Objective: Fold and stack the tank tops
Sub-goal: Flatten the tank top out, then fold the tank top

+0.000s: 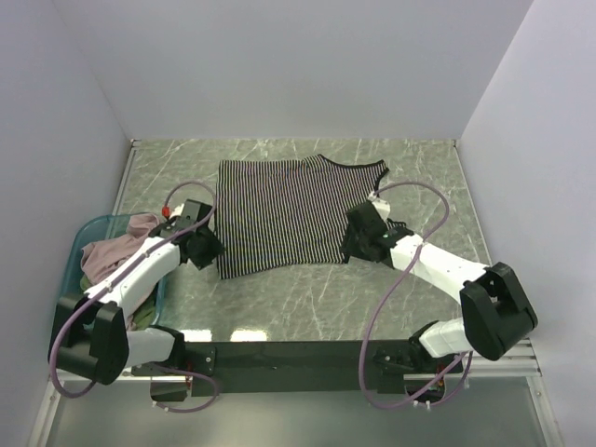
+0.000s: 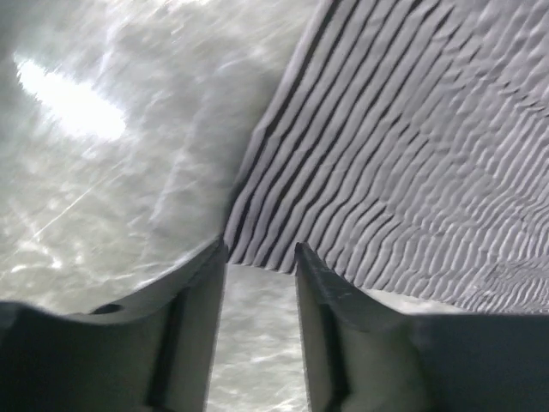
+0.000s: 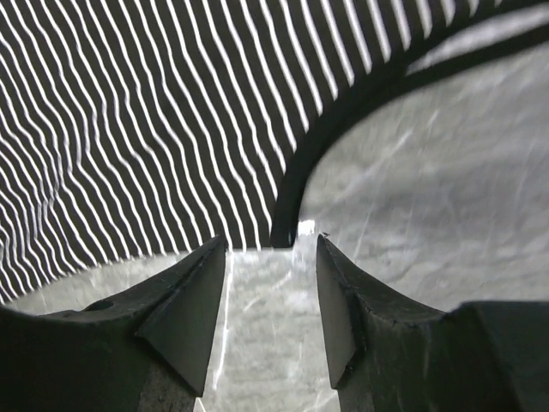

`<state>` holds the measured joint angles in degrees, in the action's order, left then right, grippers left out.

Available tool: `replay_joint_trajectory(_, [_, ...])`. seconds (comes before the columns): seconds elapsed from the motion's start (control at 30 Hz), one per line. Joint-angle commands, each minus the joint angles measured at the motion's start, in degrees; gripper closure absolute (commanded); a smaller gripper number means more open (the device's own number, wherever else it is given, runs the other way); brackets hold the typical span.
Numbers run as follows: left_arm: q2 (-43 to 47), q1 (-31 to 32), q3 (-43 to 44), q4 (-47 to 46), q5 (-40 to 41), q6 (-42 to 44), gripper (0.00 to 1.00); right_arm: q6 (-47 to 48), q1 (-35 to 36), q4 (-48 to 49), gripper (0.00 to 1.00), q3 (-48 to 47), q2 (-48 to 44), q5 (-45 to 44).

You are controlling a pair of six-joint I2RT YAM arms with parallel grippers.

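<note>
Striped black-and-white tank top lies spread on the table. My left pincer and right pincer stand released at its near edge, gripping nothing.

No writing, label, brand mark, number or sign is legible in any view: not on the striped tank top, the teal tub or the marble-patterned table.

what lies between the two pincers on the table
The black-and-white striped cloth tank top fills the stretch between the left pincer and right pincer, shown in the top external view.
</note>
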<state>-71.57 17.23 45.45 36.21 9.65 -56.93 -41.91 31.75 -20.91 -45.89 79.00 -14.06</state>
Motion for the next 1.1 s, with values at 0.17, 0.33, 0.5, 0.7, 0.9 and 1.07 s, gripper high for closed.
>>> replay_joint_trajectory(0.17, [0.83, 1.74, -8.80, -1.92, -0.16, -5.21, 0.57, -5.37, 2.88, 7.11, 0.47, 6.42, -3.51, 0.88])
replay_joint_trajectory(0.33, [-0.15, 3.68, -10.47, -5.00, 0.10, -6.79, 0.51, -5.11, 3.06, 8.16, 0.47, 7.48, -2.28, 0.79])
replay_joint_trajectory(0.5, [-2.08, 3.86, -11.09, -5.62, 2.65, -7.67, 0.53, -5.20, 3.06, 9.83, 0.47, 8.01, -0.96, 1.41])
replay_joint_trajectory(0.7, [-3.49, 3.86, -11.00, -6.41, 4.59, -8.03, 0.61, -5.64, 3.58, 10.36, 0.48, 8.01, 1.15, 2.11])
replay_joint_trajectory(0.9, [-5.07, 3.86, -11.17, -7.90, 4.59, -7.15, 0.74, -6.08, 4.20, 10.18, 0.50, 8.27, 3.17, 1.85])
replay_joint_trajectory(1.07, [-3.84, 3.77, -11.53, -7.38, 4.85, -6.36, 0.96, -6.60, 4.29, 9.74, 0.54, 7.66, 5.11, -0.69])
